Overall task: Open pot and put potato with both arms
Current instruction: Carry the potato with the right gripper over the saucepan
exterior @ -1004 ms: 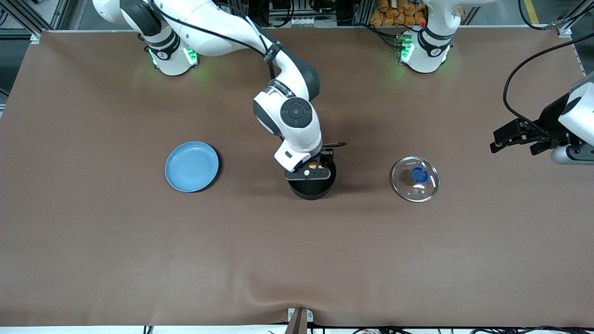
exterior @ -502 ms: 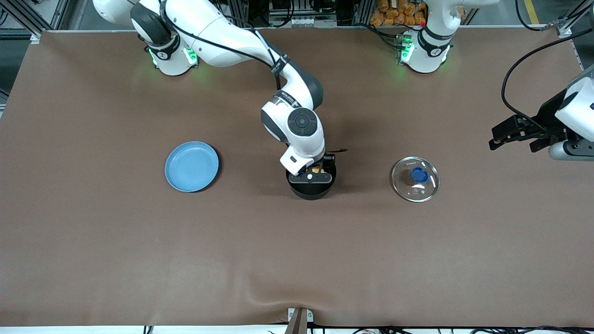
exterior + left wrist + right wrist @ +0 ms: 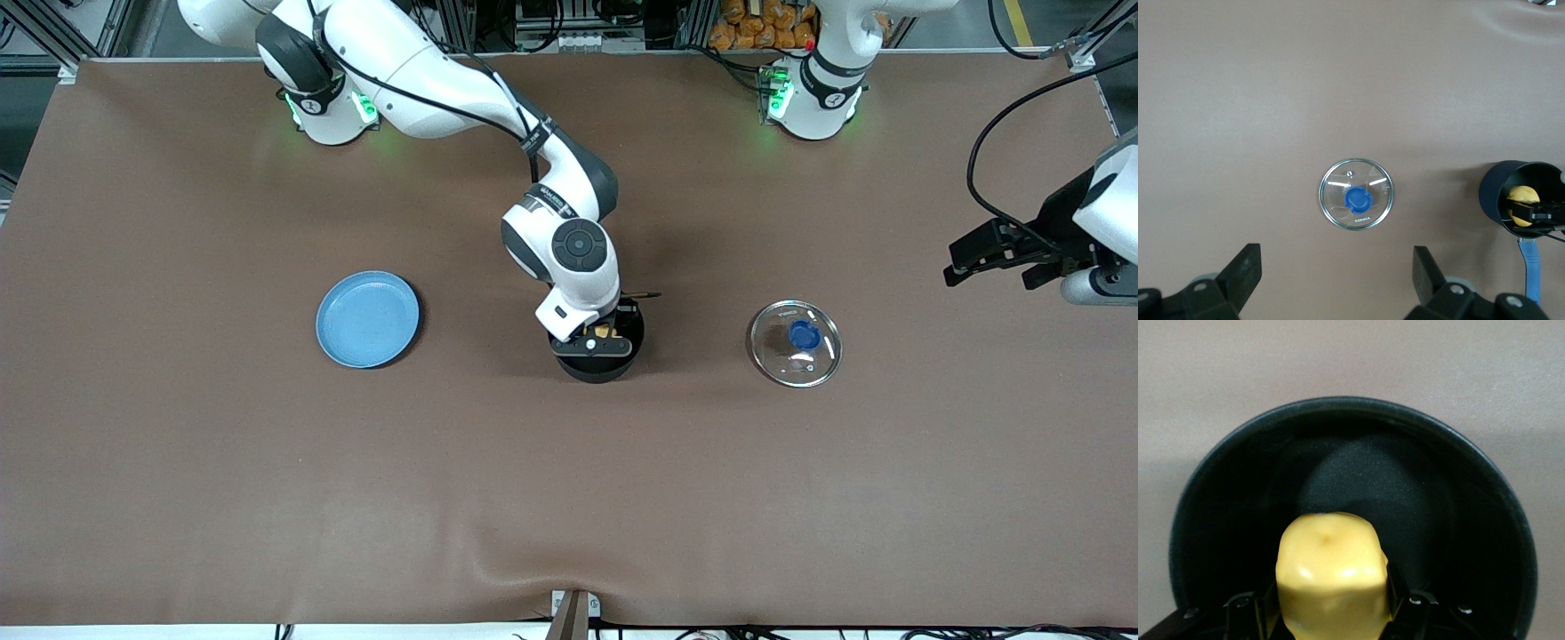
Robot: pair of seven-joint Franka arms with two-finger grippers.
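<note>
Blue plate (image 3: 367,319) mid-left of frame on worktop (image 3: 178,444). Centre: right gripper (image 3: 597,336) inside pot (image 3: 597,364), fingers clamped on potato (image 3: 1331,577). Lid (image 3: 796,343) right of centre. Right edge: left gripper (image 3: 956,260) waits, fingers apart.
</note>
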